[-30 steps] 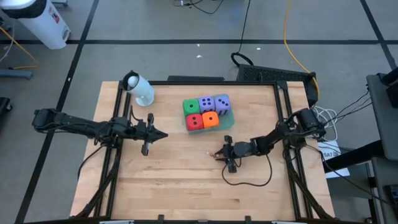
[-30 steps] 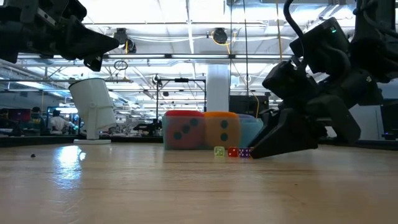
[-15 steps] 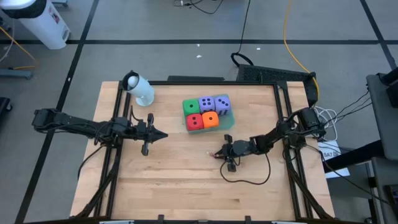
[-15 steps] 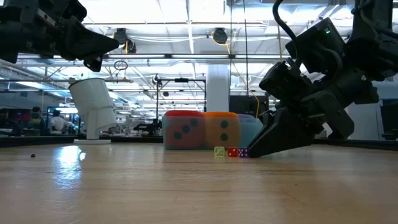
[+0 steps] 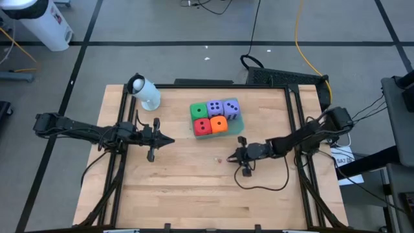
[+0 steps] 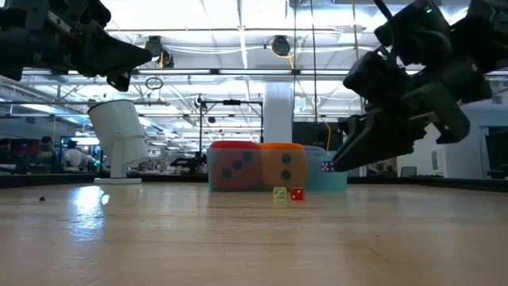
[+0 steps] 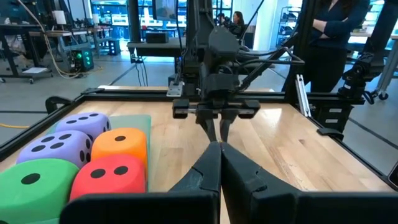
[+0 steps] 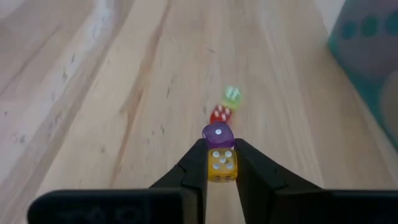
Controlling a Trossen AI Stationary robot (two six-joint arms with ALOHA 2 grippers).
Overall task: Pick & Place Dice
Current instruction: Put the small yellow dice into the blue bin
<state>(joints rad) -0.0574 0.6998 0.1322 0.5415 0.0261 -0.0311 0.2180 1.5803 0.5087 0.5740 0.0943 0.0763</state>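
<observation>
Two slim black jointed arms w/ black cables along the links; right gripper fingers matte black, wedge-shaped; left gripper likewise dark, tapered.

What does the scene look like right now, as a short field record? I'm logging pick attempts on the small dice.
right gripper: shut on yellow die, held above the table
purple die: at the same fingertips, also off the table in the low view
red die: on the table, just ahead
green die: on the table beside the red die
large foam dice: five, grouped in teal tray
left gripper: shut, empty, left of the tray
</observation>
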